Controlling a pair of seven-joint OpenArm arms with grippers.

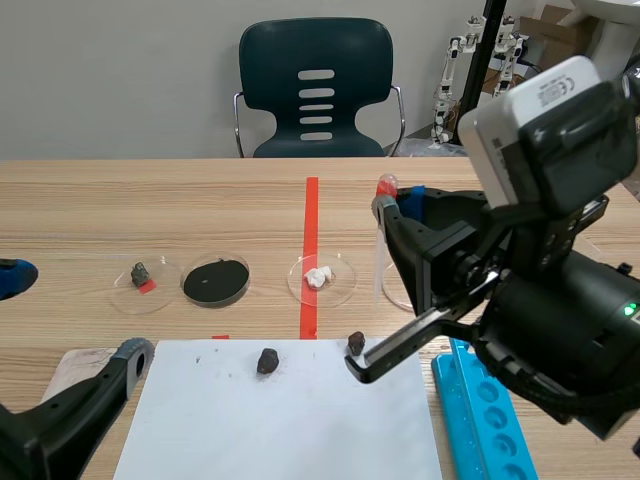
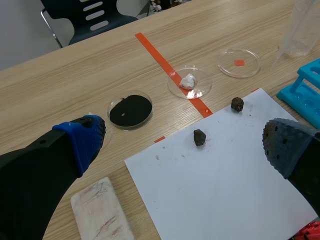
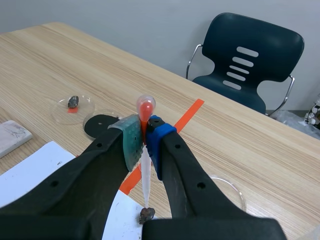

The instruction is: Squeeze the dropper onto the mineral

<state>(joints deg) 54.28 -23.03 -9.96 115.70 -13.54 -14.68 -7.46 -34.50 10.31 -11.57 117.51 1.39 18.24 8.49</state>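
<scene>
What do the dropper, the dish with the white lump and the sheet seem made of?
The dropper: likely soft translucent plastic, orange-red showing through the bulb. The dish: clear glossy plastic or glass, glare on it. The sheet: matte white paper, probably, thin and smudged.

Over the near part of the white sheet room is left; its far edge is obstructed by a dark stone and a second stone, its right side by a blue rack.
</scene>
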